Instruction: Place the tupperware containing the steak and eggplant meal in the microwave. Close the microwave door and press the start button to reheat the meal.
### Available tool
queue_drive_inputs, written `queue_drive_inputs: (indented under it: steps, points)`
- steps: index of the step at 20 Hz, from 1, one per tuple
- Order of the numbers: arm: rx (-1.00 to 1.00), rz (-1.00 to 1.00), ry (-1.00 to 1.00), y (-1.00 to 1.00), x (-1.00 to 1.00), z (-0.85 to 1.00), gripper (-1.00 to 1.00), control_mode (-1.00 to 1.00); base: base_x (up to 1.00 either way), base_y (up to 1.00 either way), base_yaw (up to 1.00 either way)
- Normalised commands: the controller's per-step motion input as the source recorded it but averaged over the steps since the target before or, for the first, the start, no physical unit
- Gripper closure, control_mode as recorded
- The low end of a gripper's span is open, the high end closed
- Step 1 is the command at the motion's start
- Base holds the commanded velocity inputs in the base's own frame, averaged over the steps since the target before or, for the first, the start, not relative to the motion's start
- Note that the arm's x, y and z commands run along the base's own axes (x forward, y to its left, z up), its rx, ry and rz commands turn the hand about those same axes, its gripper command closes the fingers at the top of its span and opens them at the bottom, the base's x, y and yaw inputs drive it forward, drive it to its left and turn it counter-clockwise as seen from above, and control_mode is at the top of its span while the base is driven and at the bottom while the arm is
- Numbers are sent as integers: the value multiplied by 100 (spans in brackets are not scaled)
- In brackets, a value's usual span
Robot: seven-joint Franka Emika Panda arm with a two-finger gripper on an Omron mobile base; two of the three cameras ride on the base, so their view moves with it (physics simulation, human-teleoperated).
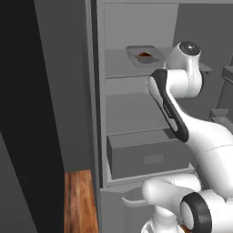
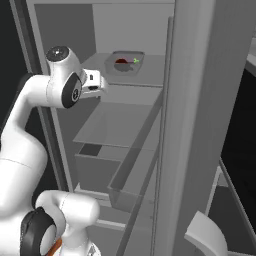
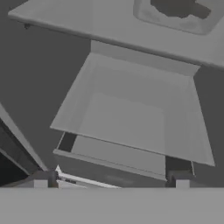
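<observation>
An open grey refrigerator cabinet [image 1: 136,91] stands before the robot, its shelves exposed; its door [image 2: 195,125] hangs open at the right of the right base view, edge-on to the camera. Inside, an upper shelf [image 1: 120,63], a middle shelf [image 2: 115,125] and a closed drawer [image 1: 145,157] at the bottom are stacked from top to bottom. The white arm [image 1: 182,118] rises in front of the cabinet with its wrist level with the upper shelf. The claw [image 3: 111,179] shows as two dark finger tips [image 3: 41,177] at the bottom of the hand view, set well apart and holding nothing; it points down over the middle shelf and the drawer, below and short of the upper shelf's front edge. The tupperware [image 1: 144,55] sits on the upper shelf, toward the back, apart from the claw. The steak and eggplant meal [image 2: 123,62] lies inside it as a dark red-brown lump with a small green bit. A strip of wooden floor [image 1: 79,200] shows at the cabinet's left foot.
</observation>
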Motion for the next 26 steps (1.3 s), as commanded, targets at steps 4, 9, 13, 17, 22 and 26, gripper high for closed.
queue_drive_inputs:
  steps: [4, 9, 13, 17, 22, 26]
  points:
    - [-23, 24, -9, -19, 24, 81, -100, -100, 0, 0, 0]
    - [-43, 25, -9, -3, 35, 70, -100, -100, 0, 0, 0]
    - [-40, 21, 0, 0, 53, 37, -100, -100, 0, 0, 0]
    - [-24, 11, 0, 0, 60, -3, -100, -100, 0, 0, 0]
    - [-14, 4, 2, -5, 62, -6, -100, -100, 0, 0, 0]
    - [-14, 0, 5, -1, 59, -12, -100, -100, 0, 0, 0]
